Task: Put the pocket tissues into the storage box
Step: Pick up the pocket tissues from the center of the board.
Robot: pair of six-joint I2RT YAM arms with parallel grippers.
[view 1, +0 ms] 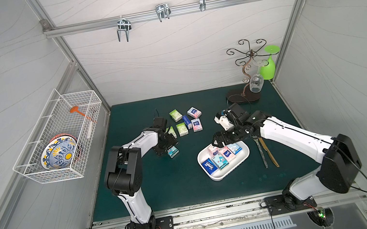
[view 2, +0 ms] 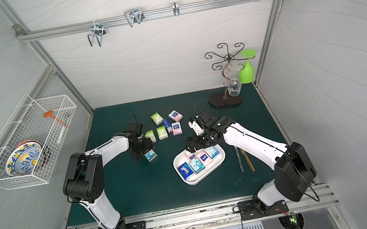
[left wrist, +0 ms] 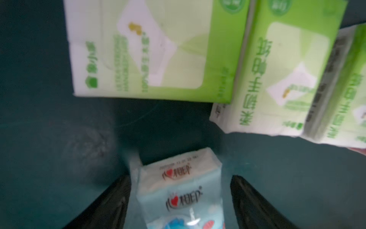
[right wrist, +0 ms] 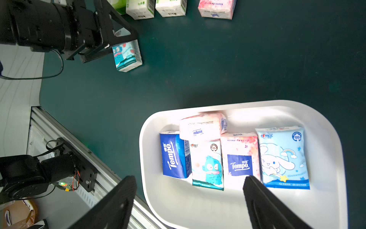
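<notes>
The left gripper (left wrist: 181,178) sits low over the green mat (view 1: 164,187), its jaws spread on either side of a teal packet (left wrist: 178,198) that lies flat between them. The left wrist view is blurred, but a sliver of mat seems to show between the packet and one finger, so the jaws look loosened rather than clamped on it. This packet is well apart from the storage box (view 1: 216,176), which lies on the mat nearer the right arm. The right gripper (right wrist: 190,178) hovers over one end of the box with its jaws wide apart and nothing between them. Five of the pocket tissues (view 1: 227,154) lie in the box. A dark blue packet (right wrist: 174,156), a cartoon-fish packet (right wrist: 208,164), a pink packet (right wrist: 239,160) and a light blue packet (right wrist: 283,156) sit side by side, touching. A pale pink packet (right wrist: 202,126) is tilted on top of the first two. Six more rest on the mat beyond the left gripper: three green packets (view 1: 182,129), one blue packet on its edge (view 1: 187,122) and two pink-and-white packets (view 1: 196,125). Some cutlery (view 1: 267,154) lies just beside the box.
</notes>
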